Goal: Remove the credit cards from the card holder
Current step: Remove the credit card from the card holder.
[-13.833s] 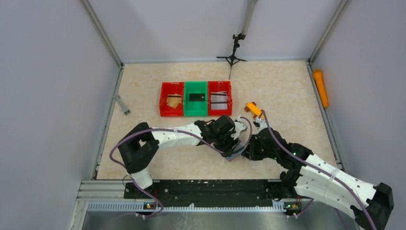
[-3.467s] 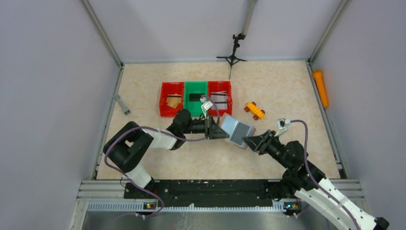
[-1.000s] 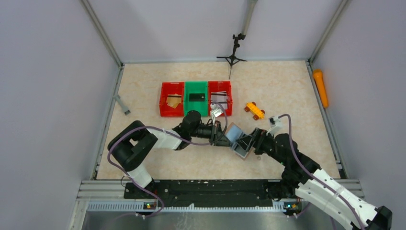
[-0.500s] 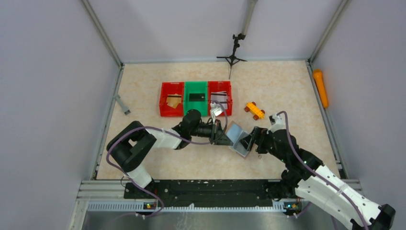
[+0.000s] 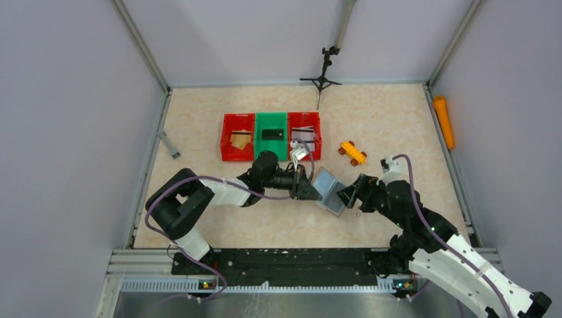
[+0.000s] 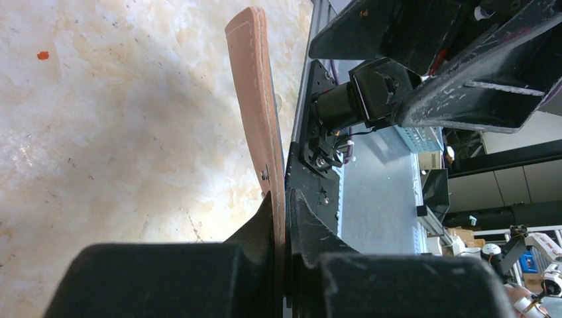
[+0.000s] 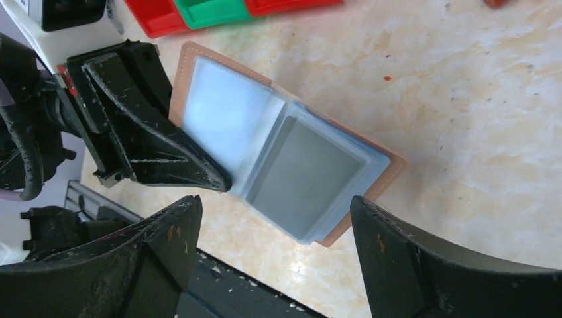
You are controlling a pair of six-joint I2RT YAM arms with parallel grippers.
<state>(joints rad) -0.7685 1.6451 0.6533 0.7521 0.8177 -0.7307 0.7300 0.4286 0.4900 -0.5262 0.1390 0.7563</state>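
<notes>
The card holder (image 6: 255, 99) has a tan, leather-like outer skin, matt, with a stitched edge; its inner sleeves (image 7: 219, 126) look like smooth, cloudy grey plastic. The table (image 5: 397, 112) is smooth, marbled beige, faintly shiny. The bins (image 5: 237, 157) are glossy plastic

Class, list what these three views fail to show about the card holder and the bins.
- Right wrist view: the card holder has cloudy sleeves, which hide whether any card remains inside.
- Left wrist view: the holder is seen edge-on, so its inside is hidden.
- Top view: what is on the cards in the bins is too small to read. The right wrist view crops them at its top edge.
</notes>
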